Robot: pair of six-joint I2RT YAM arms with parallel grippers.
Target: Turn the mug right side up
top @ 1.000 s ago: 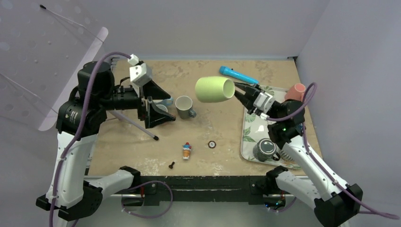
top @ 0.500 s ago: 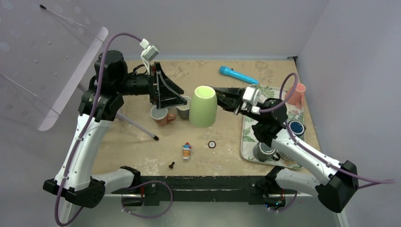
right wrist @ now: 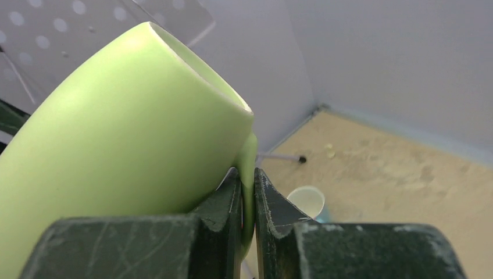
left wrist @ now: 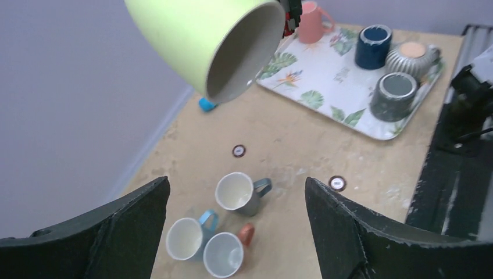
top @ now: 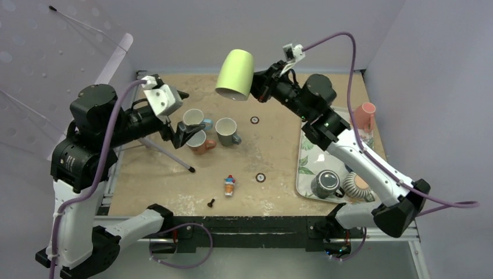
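Hoisting: right gripper lifts the green mug high over the table's far side, its mouth tilted downward, likely for room to rotate it.
Right jaws: clenched tight on the mug's handle.
Left gripper: jaws spread wide, empty, hovering above three upright mugs, apparently on standby.

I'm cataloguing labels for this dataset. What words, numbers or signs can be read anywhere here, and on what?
No text can be read in any view.
far round disc and near round disc: each has a pale mark in its middle, too small to read.
tray: leaf and flower prints only, no words.
green mug: plain on the sides that show.
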